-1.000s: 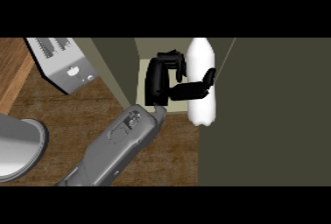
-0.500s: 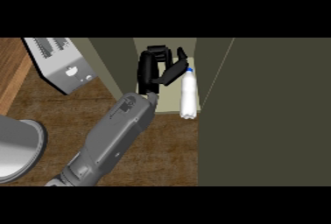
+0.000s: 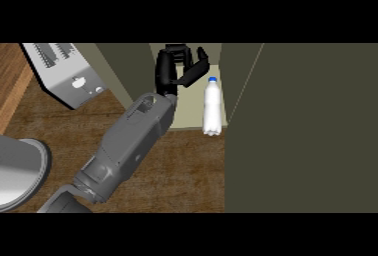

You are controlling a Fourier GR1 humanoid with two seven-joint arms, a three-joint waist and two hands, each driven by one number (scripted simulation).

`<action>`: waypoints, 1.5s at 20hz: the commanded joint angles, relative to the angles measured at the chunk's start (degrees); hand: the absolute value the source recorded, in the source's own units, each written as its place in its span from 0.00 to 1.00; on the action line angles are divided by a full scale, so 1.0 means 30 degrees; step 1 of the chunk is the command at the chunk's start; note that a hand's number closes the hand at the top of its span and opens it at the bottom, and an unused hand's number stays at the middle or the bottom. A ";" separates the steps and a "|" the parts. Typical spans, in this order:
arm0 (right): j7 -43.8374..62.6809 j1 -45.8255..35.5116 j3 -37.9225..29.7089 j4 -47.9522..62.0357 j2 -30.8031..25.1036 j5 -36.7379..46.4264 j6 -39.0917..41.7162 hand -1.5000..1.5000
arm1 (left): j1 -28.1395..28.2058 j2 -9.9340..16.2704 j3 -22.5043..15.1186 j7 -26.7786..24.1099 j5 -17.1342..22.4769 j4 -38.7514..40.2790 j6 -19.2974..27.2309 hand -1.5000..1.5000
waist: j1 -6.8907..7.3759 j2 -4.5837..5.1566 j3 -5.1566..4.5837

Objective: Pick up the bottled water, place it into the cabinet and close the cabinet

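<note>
I see one hand [image 3: 176,67], my left one, up high inside the cabinet [image 3: 310,125] opening. Its fingers are loose and spread a little, and it holds nothing. The bottled water [image 3: 212,107] is just to the right of the hand and a bit lower, not touching it. The bottle has a blue cap pointing up and away. It sits at the cabinet's edge, next to the dark door. Far left of the hand sits a toaster [image 3: 63,72] on the brown table [image 3: 184,170].
</note>
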 commanded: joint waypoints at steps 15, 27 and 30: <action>0.0305 0.0357 -0.0578 -0.1376 -0.0042 -0.2069 0.0488 0.00 | -0.2869 0.0023 0.1267 -0.1429 -0.0485 0.5320 -0.1622 0.00 | -0.0109 0.0004 -0.0007; 0.1360 0.0203 -0.0395 -0.2372 0.0173 -0.2102 -0.0243 0.00 | -0.1425 -0.0049 0.1380 -0.1680 0.1043 0.1683 -0.5450 0.00 | 0.0641 -0.0322 -0.0008; 0.1865 -0.0580 0.0003 -0.1924 0.0147 -0.2029 -0.0531 0.00 | -0.0614 -0.0049 0.0148 -0.0682 0.1211 -0.0281 -0.5228 0.00 | 0.0865 -0.0375 0.0000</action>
